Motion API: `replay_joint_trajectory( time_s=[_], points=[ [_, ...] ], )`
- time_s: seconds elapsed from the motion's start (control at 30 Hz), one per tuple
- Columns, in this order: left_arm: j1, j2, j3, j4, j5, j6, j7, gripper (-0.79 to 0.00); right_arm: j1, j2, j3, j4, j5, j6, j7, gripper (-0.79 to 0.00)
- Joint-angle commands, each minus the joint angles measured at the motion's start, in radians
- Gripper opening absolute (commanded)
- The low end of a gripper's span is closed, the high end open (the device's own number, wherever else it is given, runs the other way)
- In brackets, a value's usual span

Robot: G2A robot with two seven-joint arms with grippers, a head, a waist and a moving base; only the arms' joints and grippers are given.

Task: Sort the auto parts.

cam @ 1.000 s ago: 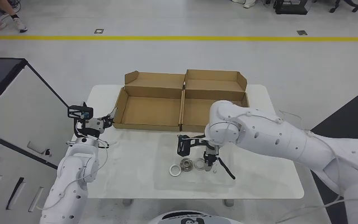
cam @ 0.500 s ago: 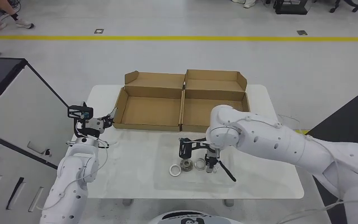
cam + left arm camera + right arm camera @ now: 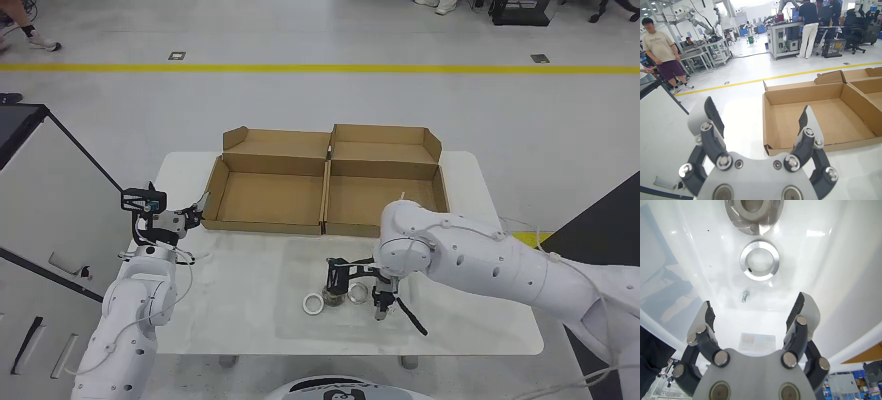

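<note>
Holds the right gripper [image 3: 754, 302] low over the near-middle of the white table [image 3: 230, 300], jaws spread wide and gripping nothing. Finds, just ahead of the fingertips in the right wrist view, a small bolt [image 3: 744, 296] lying on the glossy surface, untouched. Finds beyond the bolt a bright metal collar ring [image 3: 761, 276] lying flat, with a small hole in its inner wall, and beyond that a round metal flange [image 3: 762, 224] with a central bore and smaller holes around it, also flat and apart from the ring. Shows in the top view the right gripper [image 3: 379, 300] just beside the collar ring [image 3: 357, 292], then the flange [image 3: 334, 294], then a white ring [image 3: 314, 303] at the end toward the left arm, all close together in a row. Holds the left gripper [image 3: 757, 103] raised near the table's left edge, jaws likewise wide apart and empty, facing the left cardboard box [image 3: 819, 121]. Shows the left cardboard box [image 3: 265, 198] and the right cardboard box [image 3: 385, 200] open and side by side at the far side of the table, touching along one wall, flaps standing along the far walls
</note>
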Motion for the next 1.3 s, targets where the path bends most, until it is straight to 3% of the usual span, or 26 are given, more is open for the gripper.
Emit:
replay_joint_trajectory(
  time_s=[0.0, 0.4, 0.57, 0.87, 1.1, 1.27],
  points=[
    [0.000, 0.000, 0.000, 0.000, 0.000, 0.000, 0.000, 0.000, -0.003, 0.004, 0.000, 0.003, 0.004, -0.001, -0.001, -0.151],
    [0.000, 0.000, 0.000, 0.000, 0.000, 0.000, 0.000, 0.000, -0.029, 0.009, 0.000, 0.018, 0.007, -0.009, -0.009, -0.394],
    [0.000, 0.000, 0.000, 0.000, 0.000, 0.000, 0.000, 0.000, -0.034, 0.007, 0.000, 0.017, 0.006, -0.004, -0.004, -0.422],
    [0.000, 0.000, 0.000, 0.000, 0.000, 0.000, 0.000, 0.000, -0.037, 0.004, 0.000, 0.016, 0.006, 0.003, 0.003, -0.545],
    [0.000, 0.000, 0.000, 0.000, 0.000, 0.000, 0.000, 0.000, -0.040, 0.002, 0.000, 0.019, 0.006, 0.005, 0.005, -0.560],
    [0.000, 0.000, 0.000, 0.000, 0.000, 0.000, 0.000, 0.000, -0.044, 0.000, 0.000, 0.026, 0.006, 0.007, 0.007, -0.616]
  ],
)
